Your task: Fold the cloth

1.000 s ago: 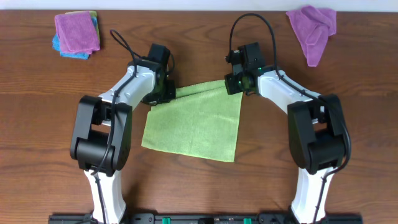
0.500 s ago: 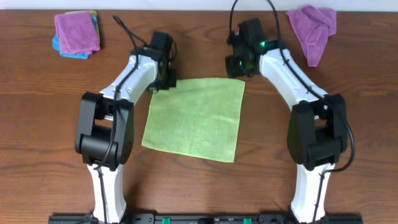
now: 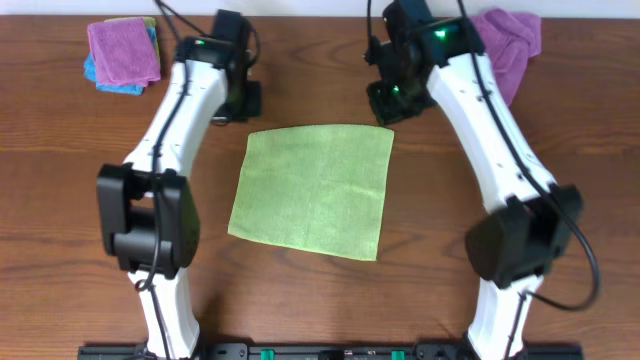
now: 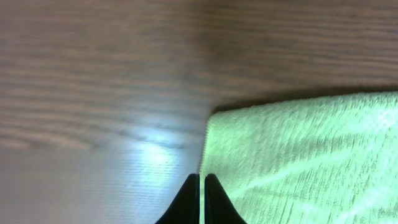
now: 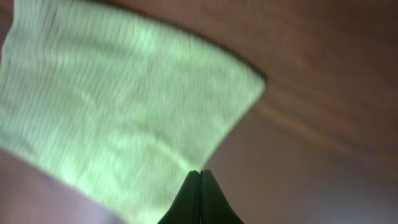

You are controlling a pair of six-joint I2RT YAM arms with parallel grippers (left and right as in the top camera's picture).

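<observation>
On the table (image 3: 300,300) the cloth (image 3: 312,190) lies flat; left end effector (image 4: 201,179) and right end effector (image 5: 200,174) closed, empty.

The lime-green, roughly square microfibre cloth (image 3: 313,190), a second earlier drawn up and creased along its far edge between the two arms, lay spread flat on the brown wooden bench (image 3: 430,250). The left tool (image 4: 201,178) and the right tool (image 5: 200,174) had withdrawn beyond its far corners.
</observation>
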